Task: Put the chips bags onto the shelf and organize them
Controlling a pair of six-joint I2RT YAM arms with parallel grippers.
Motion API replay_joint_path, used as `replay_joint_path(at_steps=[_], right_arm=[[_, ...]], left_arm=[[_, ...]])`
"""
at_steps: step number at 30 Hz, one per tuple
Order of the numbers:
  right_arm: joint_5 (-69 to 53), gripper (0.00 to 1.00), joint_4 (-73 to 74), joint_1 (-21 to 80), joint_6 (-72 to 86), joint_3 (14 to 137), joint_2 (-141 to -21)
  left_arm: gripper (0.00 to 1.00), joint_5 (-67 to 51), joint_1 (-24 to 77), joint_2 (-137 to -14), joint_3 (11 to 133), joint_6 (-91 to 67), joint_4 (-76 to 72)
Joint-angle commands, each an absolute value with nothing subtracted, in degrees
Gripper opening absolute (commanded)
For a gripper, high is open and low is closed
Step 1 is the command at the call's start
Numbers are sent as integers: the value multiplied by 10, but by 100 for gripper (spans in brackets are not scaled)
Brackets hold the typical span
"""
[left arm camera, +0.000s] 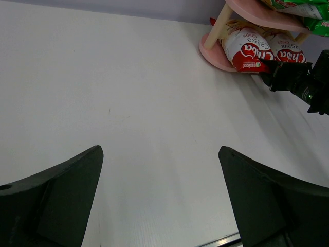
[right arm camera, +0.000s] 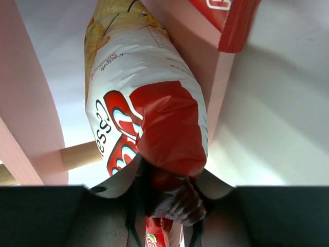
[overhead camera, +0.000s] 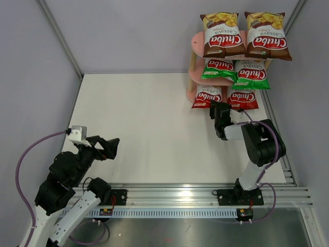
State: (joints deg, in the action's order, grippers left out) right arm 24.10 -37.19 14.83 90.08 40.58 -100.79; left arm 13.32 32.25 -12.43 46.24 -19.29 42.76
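Observation:
Six chips bags lie on the pink shelf (overhead camera: 195, 40): two brown on top (overhead camera: 222, 35) (overhead camera: 267, 36), two green in the middle (overhead camera: 218, 69) (overhead camera: 250, 75), two red at the bottom (overhead camera: 206, 96) (overhead camera: 243, 99). My right gripper (overhead camera: 216, 107) reaches to the bottom board. In the right wrist view my right gripper (right arm camera: 167, 198) is shut on the crimped end of a red bag (right arm camera: 154, 113), which lies on the bottom shelf board (right arm camera: 25, 103). It looks like the left red bag. My left gripper (overhead camera: 114, 149) hovers wide open and holds nothing over the near left of the table.
Grey walls close in the white table (overhead camera: 144, 128) at the back and on both sides. The shelf (left arm camera: 213, 54) stands in the far right corner. A metal rail (overhead camera: 180, 193) with both arm bases runs along the near edge. The other red bag (right arm camera: 229, 20) lies next to the held one.

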Motion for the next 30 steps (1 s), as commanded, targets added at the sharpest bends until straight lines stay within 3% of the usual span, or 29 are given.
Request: replay_joint_path(at_steps=[1,13,19,30], right_arm=[[246,29,-382,143,924,423,-1029],[215,33,-362,112,892,494,-1091],[195,54,-356,107,884,476,-1075],[188,69,-351,100,868,428,-1019]], left_arm=[[99,137,322,-120,459,-185,404],[99,140,322,-122,459,-185,404],[99,136,322,-125,459,-185,403],[99,139,322,-127,460,-185,405]])
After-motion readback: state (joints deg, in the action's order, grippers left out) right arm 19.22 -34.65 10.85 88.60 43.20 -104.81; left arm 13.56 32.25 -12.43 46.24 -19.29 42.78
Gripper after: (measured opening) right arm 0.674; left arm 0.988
